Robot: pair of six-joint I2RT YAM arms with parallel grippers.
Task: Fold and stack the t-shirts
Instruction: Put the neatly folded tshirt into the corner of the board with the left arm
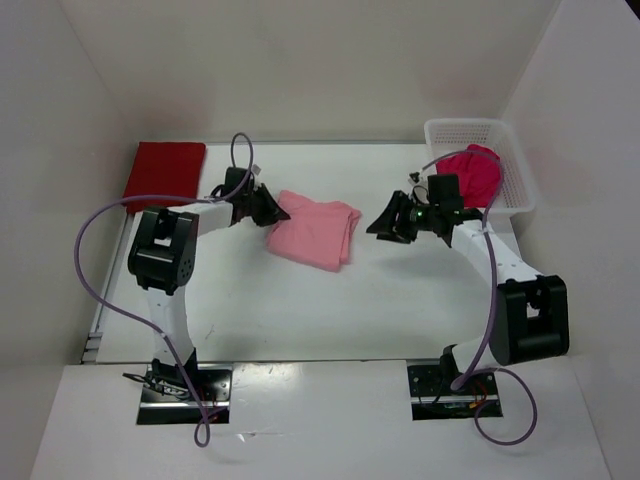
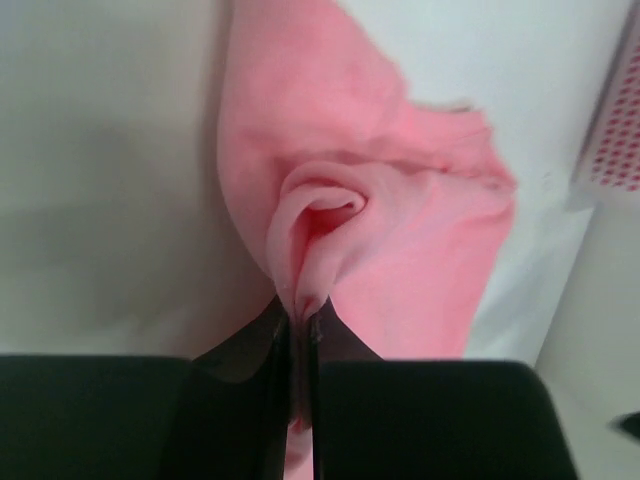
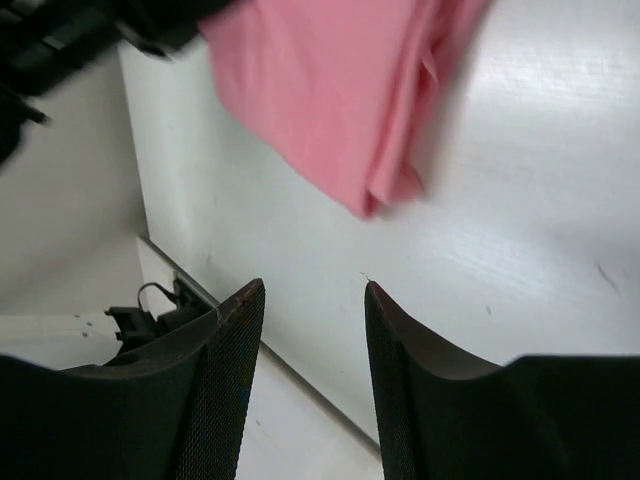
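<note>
At the near edge of the white table (image 1: 300,310), two arms reach inward from their bolted bases. The left gripper (image 2: 302,320) is clenched on a raised fold of the pink shirt (image 2: 400,230), and the pinched cloth vanishes between the dark fingers, so how much is caught cannot be made out. The right gripper (image 3: 312,300) hangs released, jaws apart with nothing between them, above bare table just short of the shirt's folded corner. The pink shirt lies mid-table between the two arms, roughly folded, its left end lifted into the left gripper. Farther back, a red shirt (image 1: 165,172) sits folded flat at the far left corner, its near edge partly lost behind the left arm. At far right, a magenta shirt (image 1: 470,175) is bunched in a white mesh basket (image 1: 518,175), its lower part hidden by the right arm's wrist.
</note>
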